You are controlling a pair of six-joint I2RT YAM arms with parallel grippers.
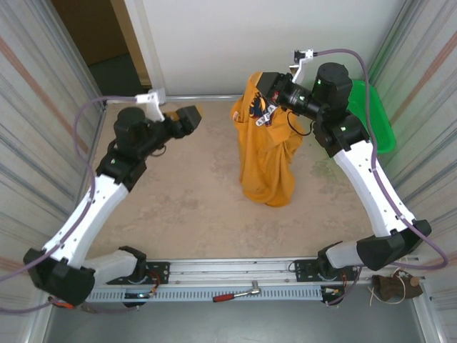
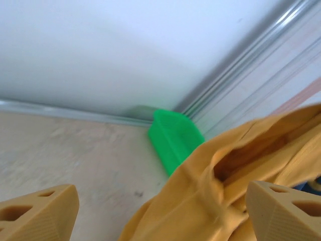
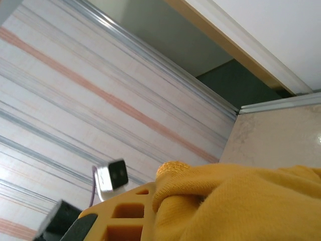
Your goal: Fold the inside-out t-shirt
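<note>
Hanging from the right gripper (image 1: pixel 264 93), the inside-out t-shirt (image 1: pixel 268 157) is being held up above the far right part of the table (image 1: pixel 178 193), while its lower end is resting in a bunched heap on the tabletop, roughly midway between the near and far edges. A dark blue print with pale marks is being shown on the cloth just under the right gripper; the marks are too small to be read. The right jaws are being kept clenched on the top of the mustard-orange cloth, and in the right wrist view the fabric (image 3: pixel 241 201) is being pressed against an orange finger (image 3: pixel 125 218), with a rolled hem showing at its upper edge.

The right arm is being held raised from its base at the near right edge, its forearm reaching toward the far edge and its wrist turned leftward.

The left arm is being held bent, elbow out over the left edge, and the left gripper (image 1: pixel 191 118) is being pointed rightward, well apart from the inside-out t-shirt. Its jaws are being held wide apart and released; in the left wrist view its fingers (image 2: pixel 40 213) are framing the cloth (image 2: pixel 200 201) and a green bin (image 2: pixel 173 135) at the far right corner.

A red-handled tool (image 1: pixel 235 293) is lying on the rail at the near edge.
</note>
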